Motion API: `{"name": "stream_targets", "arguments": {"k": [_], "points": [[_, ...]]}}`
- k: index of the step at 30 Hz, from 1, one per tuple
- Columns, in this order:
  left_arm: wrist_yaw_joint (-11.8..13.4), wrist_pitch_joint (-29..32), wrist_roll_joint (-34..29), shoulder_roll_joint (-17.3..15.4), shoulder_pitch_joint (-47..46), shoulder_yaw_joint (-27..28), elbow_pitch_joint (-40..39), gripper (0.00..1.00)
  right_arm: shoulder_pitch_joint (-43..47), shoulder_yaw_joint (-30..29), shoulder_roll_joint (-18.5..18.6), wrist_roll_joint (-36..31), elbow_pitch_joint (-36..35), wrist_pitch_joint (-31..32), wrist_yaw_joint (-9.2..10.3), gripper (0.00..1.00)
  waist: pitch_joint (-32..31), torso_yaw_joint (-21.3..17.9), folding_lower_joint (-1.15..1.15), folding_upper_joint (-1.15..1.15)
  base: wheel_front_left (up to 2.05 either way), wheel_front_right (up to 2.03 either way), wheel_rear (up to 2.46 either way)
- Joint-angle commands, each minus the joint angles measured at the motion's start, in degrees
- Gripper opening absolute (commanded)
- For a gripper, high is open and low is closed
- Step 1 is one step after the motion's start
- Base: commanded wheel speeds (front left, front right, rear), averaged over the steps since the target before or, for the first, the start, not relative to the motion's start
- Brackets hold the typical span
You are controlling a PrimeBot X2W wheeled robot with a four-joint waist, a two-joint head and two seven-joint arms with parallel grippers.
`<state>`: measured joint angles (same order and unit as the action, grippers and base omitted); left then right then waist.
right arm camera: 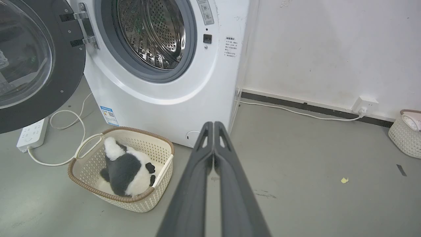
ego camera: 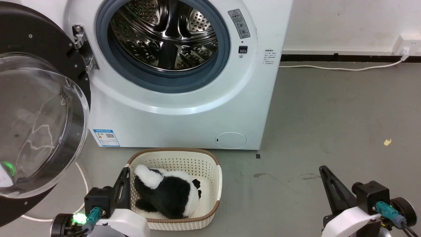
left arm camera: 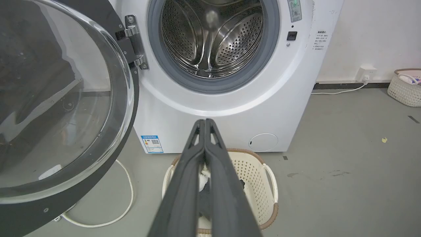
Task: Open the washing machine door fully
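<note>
**Door swung wide, both grippers low and empty**

In the head view the washing machine door point(ego camera: 36, 112) fills the left edge of the frame. It stands swung well out from the opening, with its bulging glass bowl facing the camera and its black ring hanging from the metal hinge point(ego camera: 84, 49) at upper left. The washing machine point(ego camera: 184, 121) takes up the upper middle. Its grey rubber ring point(ego camera: 164, 87) and perforated steel drum point(ego camera: 164, 33) are fully exposed, and a blue label sticker point(ego camera: 106, 137) sits at its lower left corner.

The left gripper point(ego camera: 125, 171) is at the lower left of the head view and touches neither the door nor the machine. In the left wrist view its fingers point(left arm camera: 184, 184) are pressed together at the tips and hold nothing. The right gripper point(ego camera: 324, 169) is at the lower right above bare grey floor point(ego camera: 329, 125), and the right wrist view shows its fingers point(right arm camera: 194, 184) likewise closed on nothing.

A cream laundry basket point(ego camera: 215, 164) with a brown rim stands on the floor just in front of the machine, at lower centre, with a black-and-white plush toy point(ego camera: 171, 194) lying in it. The left gripper's tip overlaps the basket's left rim in the frame — whether they touch I cannot tell.

A white cable point(ego camera: 338, 68) runs along the wall's foot to a socket point(ego camera: 406, 44) at upper right, and a small yellow scrap point(ego camera: 387, 142) lies on the floor at right
</note>
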<state>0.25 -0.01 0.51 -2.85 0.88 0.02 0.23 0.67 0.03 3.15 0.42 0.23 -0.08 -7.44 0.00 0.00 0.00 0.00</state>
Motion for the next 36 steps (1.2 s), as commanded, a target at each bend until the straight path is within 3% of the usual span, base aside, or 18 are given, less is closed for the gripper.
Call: {"name": "stream_targets", "arguments": {"k": [1,36], "points": [[-0.2,0.0,-0.5,0.0,-0.9,0.0,-0.2,0.0,-0.7,0.0,-0.3,-0.4,-0.2,0.1,-0.05,0.0,0.0,0.0,0.0,0.0,0.0,0.0,0.0],[-0.2,0.0,-0.5,0.0,-0.9,0.0,-0.2,0.0,-0.7,0.0,-0.3,-0.4,-0.2,0.1,-0.05,0.0,0.0,0.0,0.0,0.0,0.0,0.0,0.0]]}}
